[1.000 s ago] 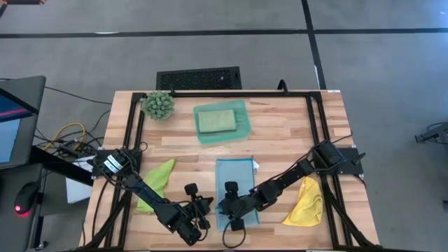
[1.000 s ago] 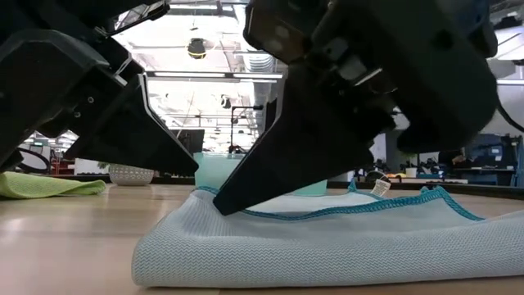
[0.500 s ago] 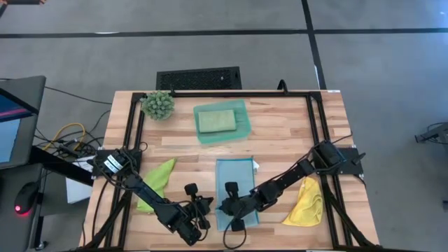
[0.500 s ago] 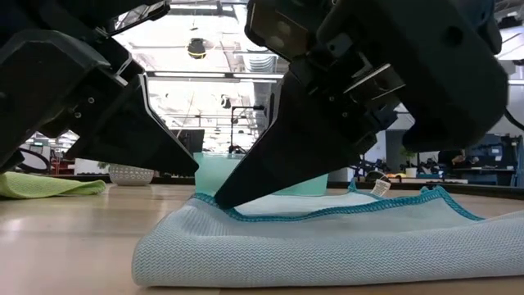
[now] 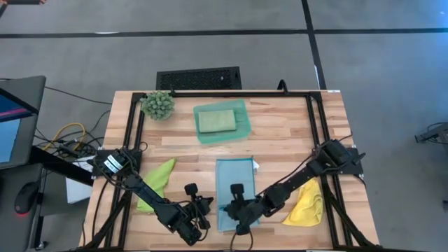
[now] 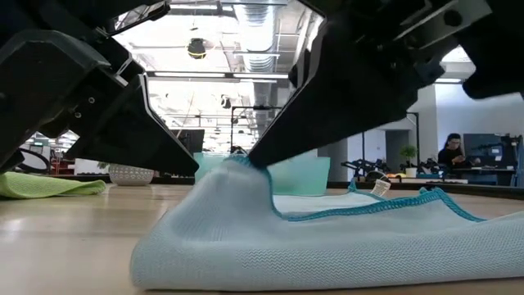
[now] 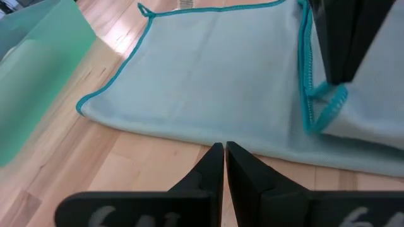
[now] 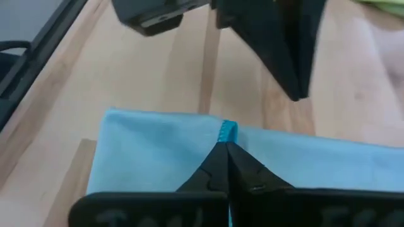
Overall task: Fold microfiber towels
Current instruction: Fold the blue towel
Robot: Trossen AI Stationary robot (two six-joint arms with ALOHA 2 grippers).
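Corner of the light blue towel (image 5: 233, 183) is now pinched in my right gripper (image 5: 241, 222) — a second ago those fingers stood wide over the hem, and now they are clamped on it and the edge has come up off the worktop (image 5: 280, 136). In the low view the cloth peaks up to the fingertips where it lay flat before. The towel lies at the near middle of the worktop, already doubled lengthwise. My left gripper (image 5: 198, 218) waits closed and empty just left of the towel's near edge. With the corner secured, I judge the next fold — near end carried toward the far end — can begin.
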